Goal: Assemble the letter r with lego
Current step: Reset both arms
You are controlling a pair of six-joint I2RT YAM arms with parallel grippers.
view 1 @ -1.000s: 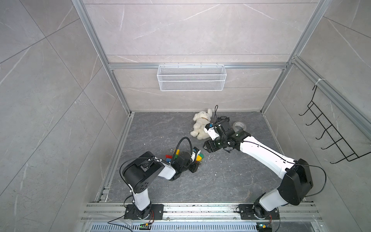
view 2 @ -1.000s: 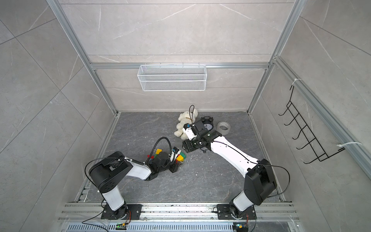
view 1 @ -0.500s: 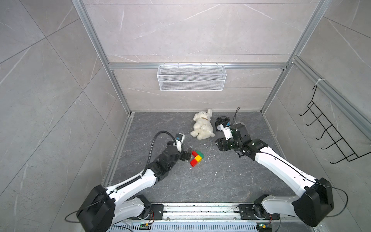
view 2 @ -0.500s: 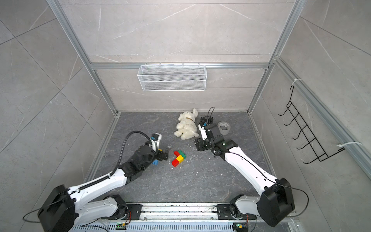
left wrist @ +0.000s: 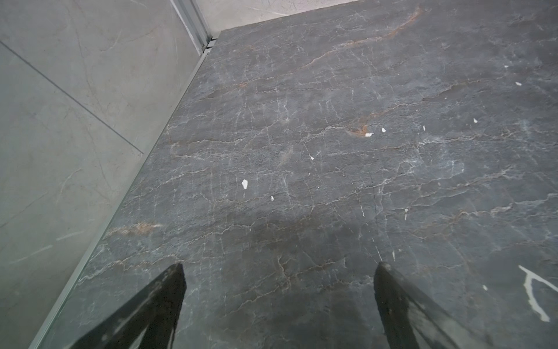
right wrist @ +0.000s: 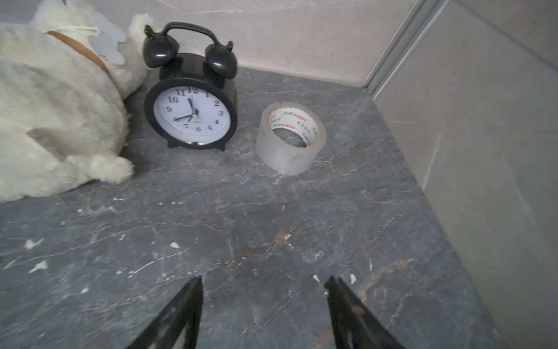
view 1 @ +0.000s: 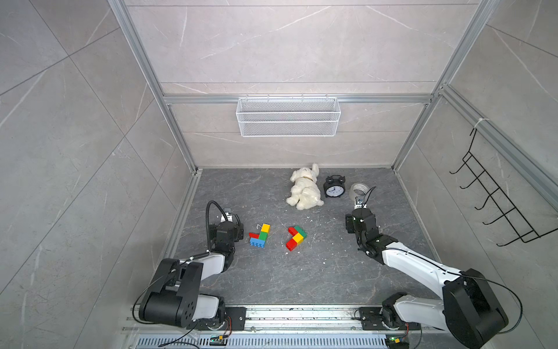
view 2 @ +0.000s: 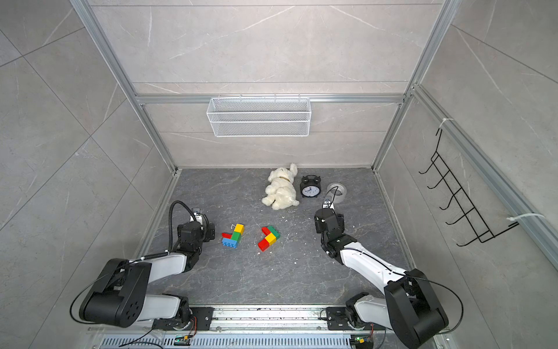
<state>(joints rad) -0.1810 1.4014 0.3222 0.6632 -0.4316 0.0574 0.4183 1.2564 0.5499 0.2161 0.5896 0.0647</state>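
Observation:
The lego lies in two joined clusters on the dark floor, seen in both top views. One cluster (view 1: 259, 236) (view 2: 233, 236) has yellow, green, red and blue bricks. The other (view 1: 296, 238) (view 2: 268, 238) has red, green and yellow bricks. My left arm's wrist (view 1: 226, 231) hovers just left of the first cluster, apart from it. My left gripper (left wrist: 279, 266) is open over bare floor. My right arm's wrist (view 1: 360, 225) is well to the right of the second cluster. My right gripper (right wrist: 262, 279) is open and holds nothing. Neither wrist view shows any lego.
A white plush toy (view 1: 305, 189), a black alarm clock (right wrist: 191, 113) and a clear tape roll (right wrist: 290, 139) sit along the back, ahead of the right gripper. A wire basket (view 1: 288, 117) hangs on the back wall and a black hook rack (view 1: 495, 205) on the right wall. White flecks dot the floor.
My left gripper has opened, let go of the bricks and drawn back to the left. My right arm has pulled away to the right. The two clusters now lie apart on the floor.

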